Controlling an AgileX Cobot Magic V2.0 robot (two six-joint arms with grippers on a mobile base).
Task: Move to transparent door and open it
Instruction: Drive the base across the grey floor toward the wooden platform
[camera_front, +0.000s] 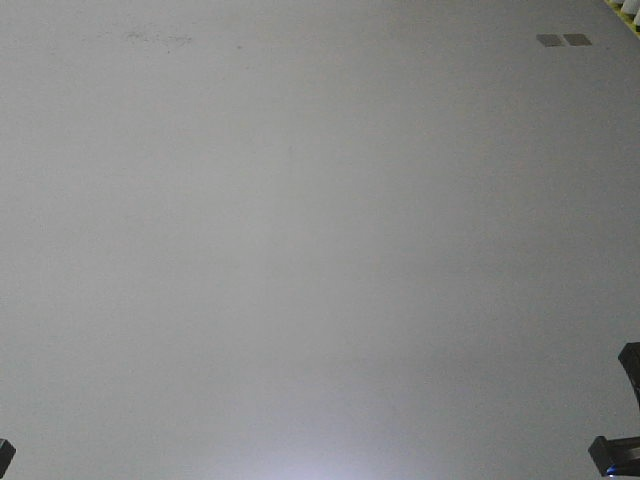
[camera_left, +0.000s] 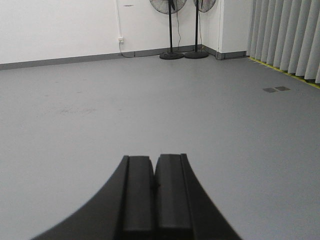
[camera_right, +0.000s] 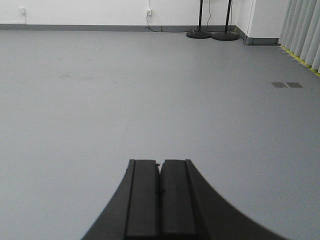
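The left claw (camera_left: 154, 167) is narrow: its 2 black fingers (camera_left: 137, 195) lie pressed side by side with only a thin seam between them, and they hold nothing. The right claw (camera_right: 160, 170) is the same, its 2 fingers (camera_right: 177, 200) closed against each other on nothing. Both point level and forward over a bare grey floor (camera_left: 75, 110).

Ahead of the left claw the floor runs to a white wall (camera_left: 60, 25) with a grey skirting strip (camera_left: 65, 60) along its foot. A wall socket (camera_left: 120, 39) sits ahead and slightly left of the claw, with a cable hanging from it. Ahead and just right of the claw stand 2 pedestal fans, the nearer one (camera_left: 169, 6) and a second one (camera_left: 204, 5) beside it, each on a round black base near the corner of the room. Far to the right of the claw hang pale vertical blinds (camera_left: 285, 35), with a yellow line (camera_left: 280, 70) on the floor at their foot. Between the claw and the blinds, 2 small grey floor plates (camera_left: 276, 89) lie side by side.

The front view is almost all floor, with the same 2 plates at the top right and dark parts (camera_front: 625, 400) at the right edge that are too cropped to identify.

The transparent door shows in none of these views, so its place cannot be told.
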